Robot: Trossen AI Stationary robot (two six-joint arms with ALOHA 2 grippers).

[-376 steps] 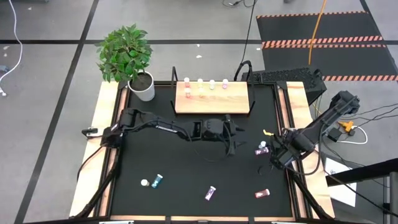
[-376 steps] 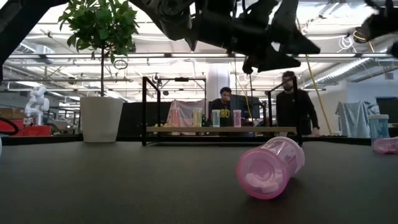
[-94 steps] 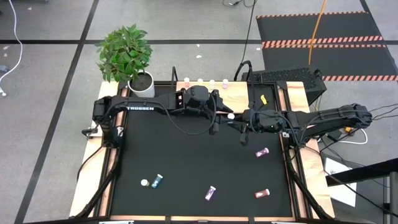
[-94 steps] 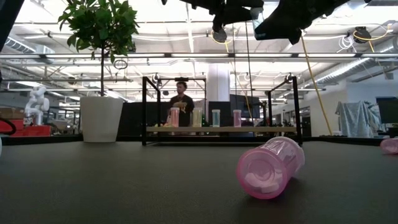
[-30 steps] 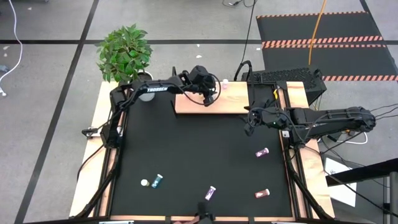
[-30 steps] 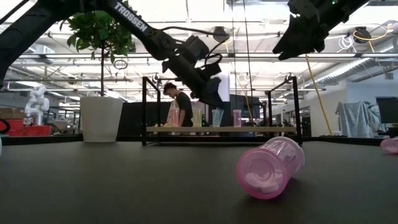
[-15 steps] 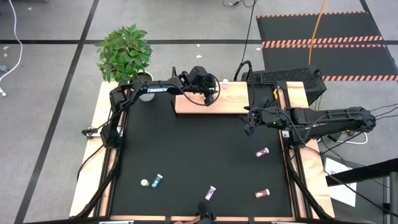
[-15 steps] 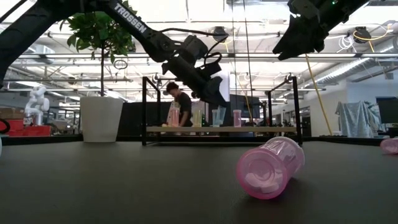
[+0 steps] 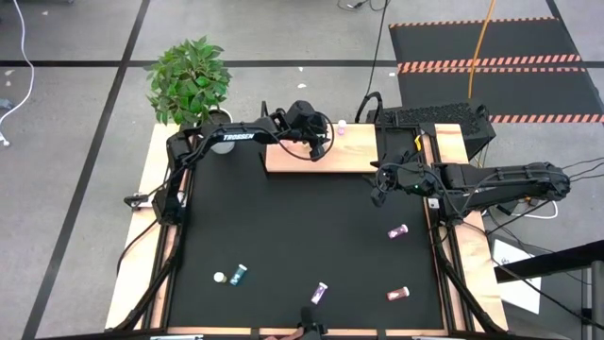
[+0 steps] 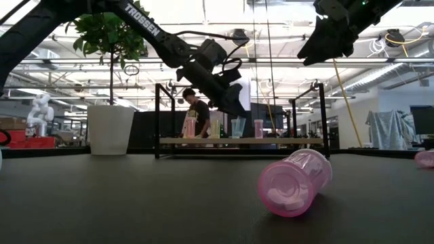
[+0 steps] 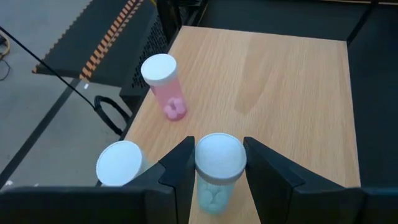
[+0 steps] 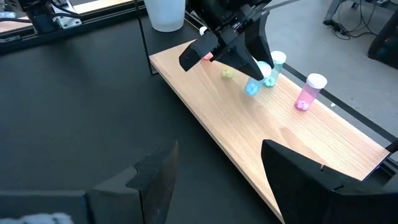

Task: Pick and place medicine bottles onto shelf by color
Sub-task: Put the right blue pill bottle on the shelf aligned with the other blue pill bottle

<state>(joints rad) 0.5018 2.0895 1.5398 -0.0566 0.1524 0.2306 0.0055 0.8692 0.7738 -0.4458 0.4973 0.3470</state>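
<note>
The shelf (image 9: 321, 156) stands at the table's far edge. My left gripper (image 11: 221, 155) is over it, shut on a blue-teal medicine bottle (image 12: 252, 87) with a white cap. Another white-capped bottle (image 11: 121, 163) stands close beside it, and a pink one (image 11: 163, 81) stands upright farther toward the shelf's right end. My right gripper (image 9: 377, 189) hangs open and empty above the table, off the shelf's right end. On the black table top lie a blue-teal bottle (image 9: 239, 274), two purple ones (image 9: 320, 293) (image 9: 397, 230) and a pink one (image 9: 397, 294). My left gripper pinches the blue-teal bottle by the sides of its white cap (image 11: 202, 163) between its two fingers. The fingers slant down from the table's left toward its right. The bottle is upright, and its bottom (image 12: 251, 91) is down at the shelf board.
A potted plant (image 9: 219, 140) in a white pot stands at the shelf's left end. Black frame posts (image 10: 157, 118) rise at the shelf's ends. In the low view a pink bottle (image 10: 295, 181) lies on its side close to the camera. A person (image 10: 198, 112) is behind the table.
</note>
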